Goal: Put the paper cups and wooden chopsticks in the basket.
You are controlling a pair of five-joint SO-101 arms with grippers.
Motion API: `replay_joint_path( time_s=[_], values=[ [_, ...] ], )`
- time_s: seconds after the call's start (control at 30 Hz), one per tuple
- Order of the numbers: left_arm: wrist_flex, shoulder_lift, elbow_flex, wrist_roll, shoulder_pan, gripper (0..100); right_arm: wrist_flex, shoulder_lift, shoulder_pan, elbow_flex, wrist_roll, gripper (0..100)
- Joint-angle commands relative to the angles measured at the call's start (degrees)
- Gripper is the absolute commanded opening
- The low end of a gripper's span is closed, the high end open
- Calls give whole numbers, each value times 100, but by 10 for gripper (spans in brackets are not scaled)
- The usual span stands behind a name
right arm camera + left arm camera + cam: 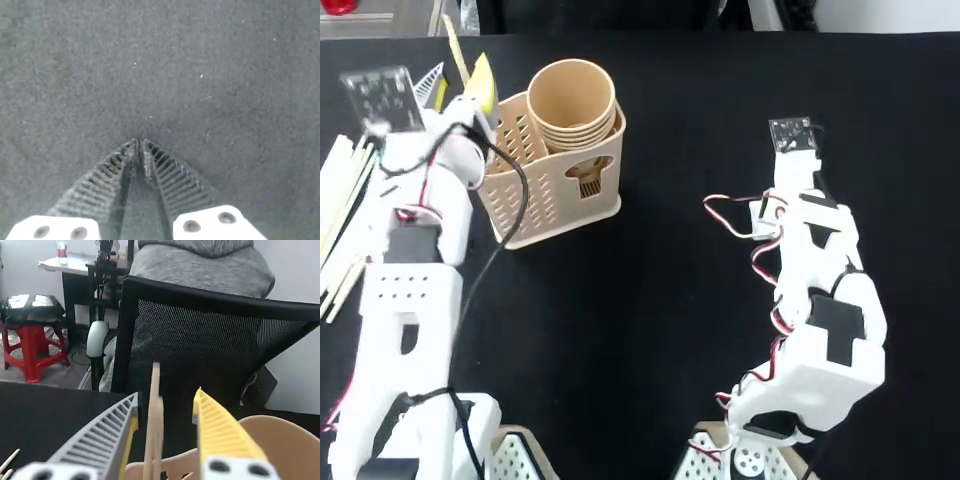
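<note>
A beige slotted basket stands at the back left with a stack of paper cups inside. My left gripper hovers by the basket's left end. In the left wrist view this gripper is open. Wooden chopsticks stand upright between its grey and yellow fingers, with a gap on the yellow side. A cup rim shows just below. More chopsticks lie at the table's left edge. My right gripper is shut on nothing, over bare black cloth.
The right arm stands folded at the right side of the black table, well away from the basket. A black mesh chair stands behind the table's far edge.
</note>
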Motion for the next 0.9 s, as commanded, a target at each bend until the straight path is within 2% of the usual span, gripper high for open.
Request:
replay_joint_path(
  time_s=[0.0, 0.2, 0.33, 0.47, 0.67, 0.73, 0.87],
  values=[
    [1837, 0, -1675, 0, -409, 188, -35, -312, 18, -31, 53, 14],
    [5011, 1213, -4295, -835, -1323, 185, -35, -312, 18, -31, 53, 14],
    [6391, 2462, -5490, -1723, -1930, 184, -35, -312, 18, -31, 53, 14],
    [6857, 3833, -6114, -2567, -2466, 184, -35, -312, 18, -31, 53, 14],
    [7024, 5802, -6721, -3851, -2730, 184, -35, -312, 18, -31, 53, 14],
    [7024, 6426, -7020, -4079, -2730, 184, -35, -312, 18, -31, 53, 14],
    [7051, 7631, -7908, -4070, -2721, 184, -35, -312, 18, -22, 53, 14]
  ],
)
